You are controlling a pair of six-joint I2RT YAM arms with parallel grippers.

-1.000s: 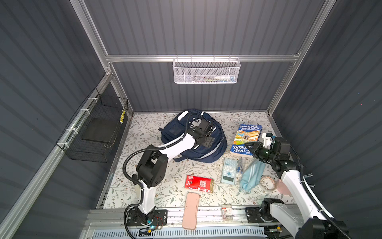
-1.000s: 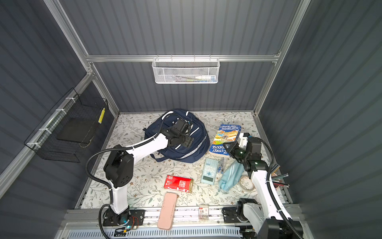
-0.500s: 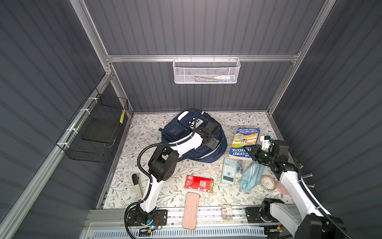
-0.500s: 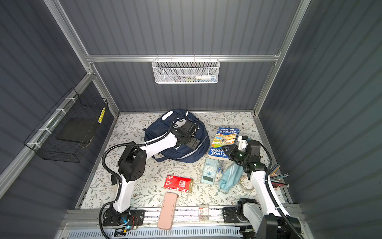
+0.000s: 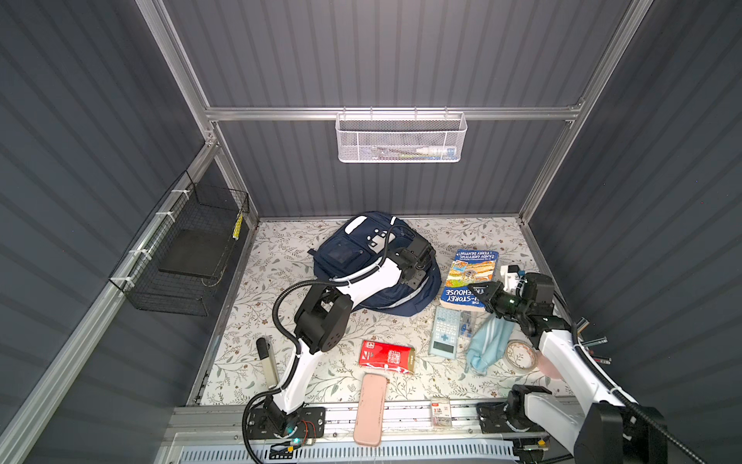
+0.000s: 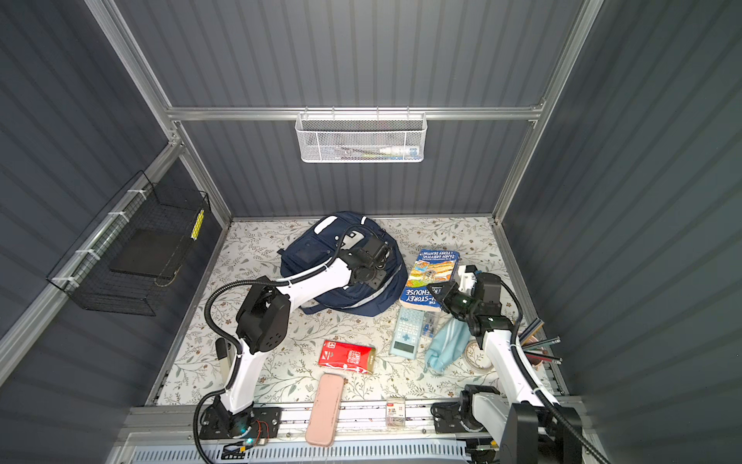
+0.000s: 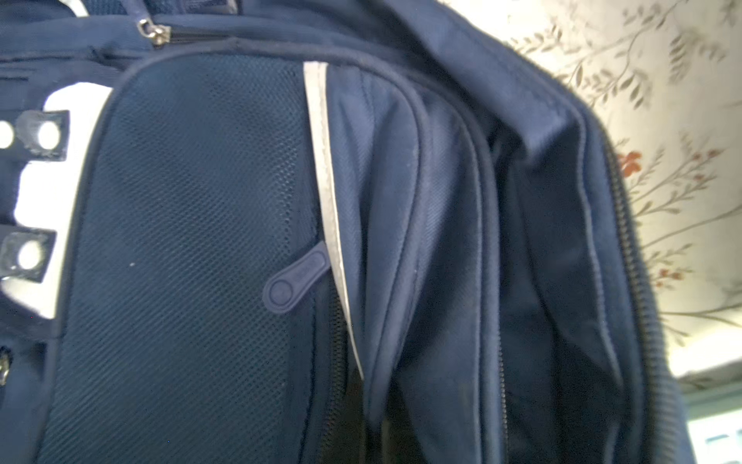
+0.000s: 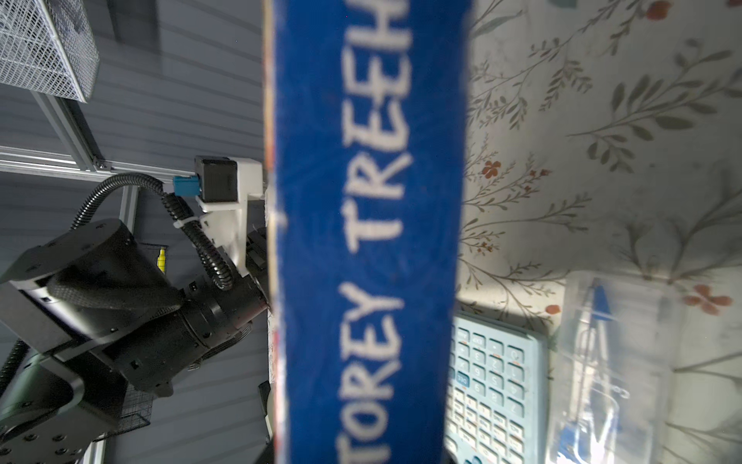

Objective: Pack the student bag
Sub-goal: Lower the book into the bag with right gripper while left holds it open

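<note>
Top views, left to right. A black wire basket (image 5: 188, 257) hangs on the side wall, well apart from the left gripper (image 5: 417, 277). A marker (image 5: 267, 361) lies near the left arm's base. The backpack (image 5: 349, 257) lies flat at the back of the floral mat (image 5: 281, 249). The left gripper is down on the backpack's right-hand side, at the zip openings.

The left wrist view shows the dark fingertips at the bottom edge, the mesh pocket, zip pull (image 7: 295, 281), white stripe (image 7: 325, 180) and a gaping compartment (image 7: 562, 361). The jaws are fully closed; can't tell if any fabric is pinched.

Between the two grippers, nearer the front rail, are a red box (image 5: 386, 356), pink case (image 5: 370, 407) and calculator (image 5: 445, 331).

The right gripper (image 5: 480, 295) is at the book (image 5: 469, 273), jaws partly closed and clamped on its spine end. In the right wrist view the blue spine fills the middle. The calculator and a clear pen case (image 8: 610, 361) sit just beyond it. Just on the near side of that gripper, beside its arm, are a light-blue pouch (image 5: 488, 341) and tape roll (image 5: 520, 355).
</note>
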